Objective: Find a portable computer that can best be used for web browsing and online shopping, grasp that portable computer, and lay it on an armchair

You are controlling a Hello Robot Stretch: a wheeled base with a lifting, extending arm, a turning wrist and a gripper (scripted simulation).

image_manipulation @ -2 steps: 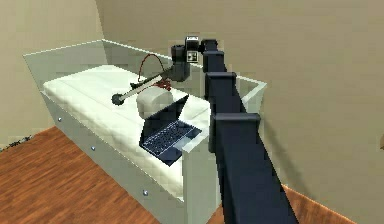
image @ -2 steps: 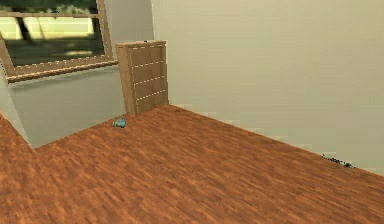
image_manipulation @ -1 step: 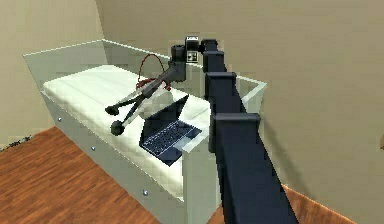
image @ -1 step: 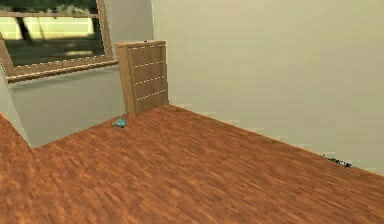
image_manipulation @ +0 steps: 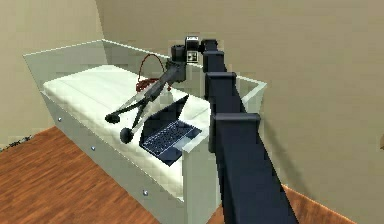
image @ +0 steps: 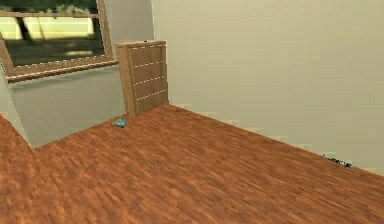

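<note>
Laptop (image_manipulation: 166,132) lies lid-up on the white bed (image_manipulation: 90,95), at its right end by the near edge. Arm bar (image_manipulation: 235,130) crosses just right of it. The gripper (image_manipulation: 119,126) points down-left, fingertips just left of the laptop. We can't tell whether it holds anything.

No readable text or signs anywhere.
</note>
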